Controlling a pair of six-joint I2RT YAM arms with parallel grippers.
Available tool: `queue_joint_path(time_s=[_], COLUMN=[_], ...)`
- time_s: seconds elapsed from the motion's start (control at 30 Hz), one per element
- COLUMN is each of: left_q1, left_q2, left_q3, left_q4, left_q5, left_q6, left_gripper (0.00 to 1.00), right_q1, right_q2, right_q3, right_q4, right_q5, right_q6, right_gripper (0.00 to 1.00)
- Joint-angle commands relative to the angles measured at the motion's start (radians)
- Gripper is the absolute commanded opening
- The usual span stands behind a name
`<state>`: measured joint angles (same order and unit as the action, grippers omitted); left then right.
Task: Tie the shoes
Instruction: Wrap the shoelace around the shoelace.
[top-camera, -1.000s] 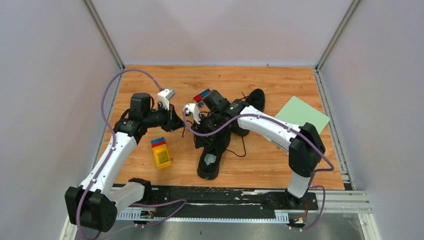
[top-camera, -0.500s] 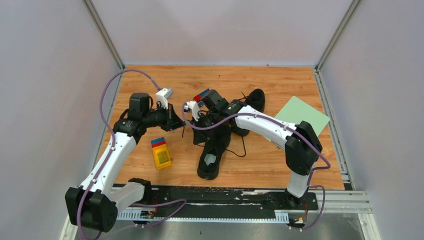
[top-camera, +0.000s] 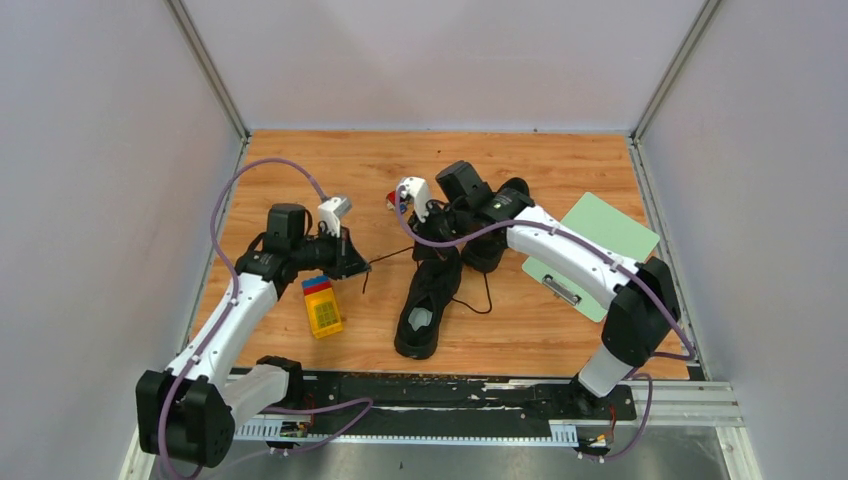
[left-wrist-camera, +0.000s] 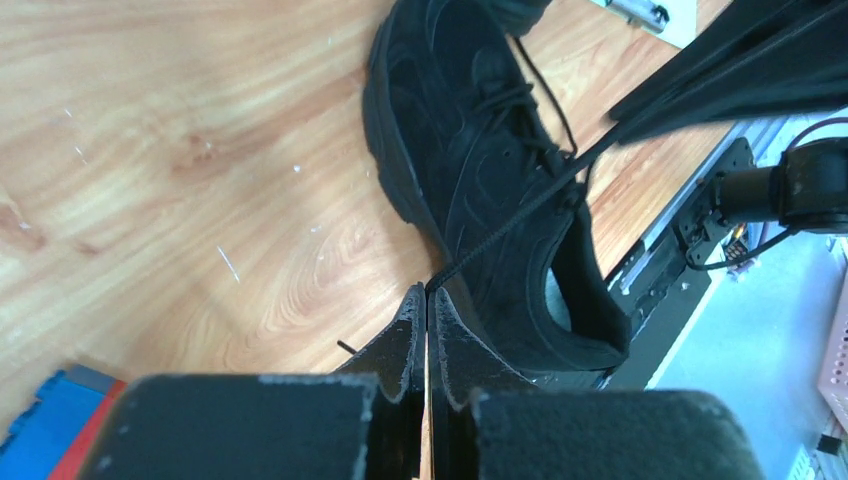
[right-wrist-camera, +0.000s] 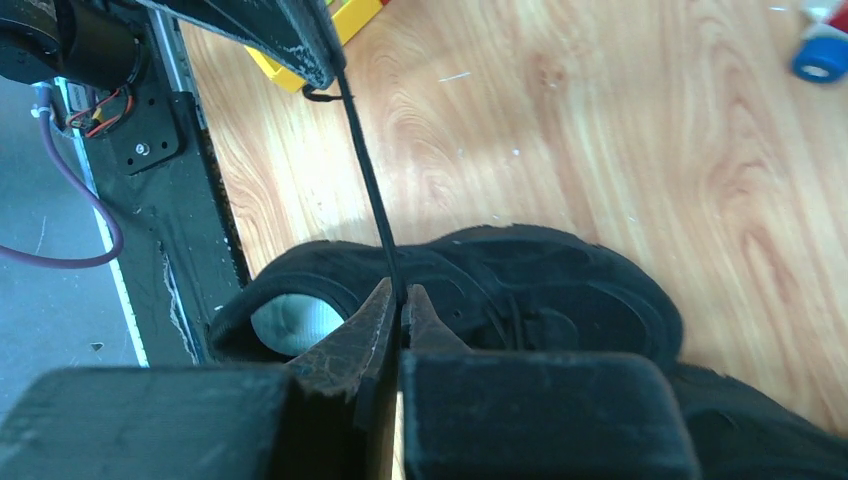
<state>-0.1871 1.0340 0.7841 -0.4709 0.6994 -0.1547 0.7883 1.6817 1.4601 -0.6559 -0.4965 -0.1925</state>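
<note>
**A:** Light wooden table (top-camera: 560, 160), boxed in by plain grey walls (top-camera: 450, 60). Closest to the near edge?

**B:** Near black fabric sneaker (top-camera: 423, 312), about midway along that edge. Pale grey insole showing at the heel, toe pointing toward the far edge. To its left, a yellow plastic brick block (top-camera: 323, 312) with blue and red at its far end.

**A:** And the left gripper (left-wrist-camera: 428, 300)?

**B:** Just beyond the block, clenched on a thin black lace (left-wrist-camera: 520, 215). Lace drawn straight from there to the right gripper (right-wrist-camera: 397, 295), likewise pinched tight on it above the sneaker.

**A:** Farther back?

**B:** Second black fabric sneaker (top-camera: 497, 222), close against the first and partly hidden under the right arm, toe toward the far edge. Toward the right edge, a pale green clipboard (top-camera: 600, 235). Past the right gripper, a small red-and-blue piece (right-wrist-camera: 820, 55), too small to identify.
</note>
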Motion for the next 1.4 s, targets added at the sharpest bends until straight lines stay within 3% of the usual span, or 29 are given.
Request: queue_joint_path(time_s=[0.0,0.17,0.43,0.67,0.77,1.37], left_q1=[-0.014,-0.105,-0.182,-0.247,-0.277,-0.364], left_q2=[-0.004,0.065,0.303,0.336,0.334,0.332], left_q3=[-0.063,-0.047,0.045,-0.005,-0.015,0.031], left_q4=[0.075,0.087,0.176,0.515,0.576,0.481], left_q5=[0.026,0.012,0.088,0.190,0.186,0.084], left_q6=[-0.004,0.035,0.024,-0.146,-0.168,-0.034], left_gripper=[0.00,0.00,0.00,0.00,0.02,0.36], right_q1=[-0.045,-0.075,-0.084,-0.120,-0.126,-0.192], right_q2=[-0.097,-0.109,-0.101,-0.093,-0.087,-0.057], right_q3=[-0.030,-0.026,-0.011,0.006,0.004,0.009], right_q4=[-0.026,-0.043,-0.064,-0.092,-0.090,-0.037], right_q5=[0.013,0.000,-0.028,-0.010,0.032,0.005], right_q6=[-0.042,-0.045,-0.045,0.051,0.112,0.278], right_gripper=[0.00,0.00,0.00,0.00,0.00,0.00])
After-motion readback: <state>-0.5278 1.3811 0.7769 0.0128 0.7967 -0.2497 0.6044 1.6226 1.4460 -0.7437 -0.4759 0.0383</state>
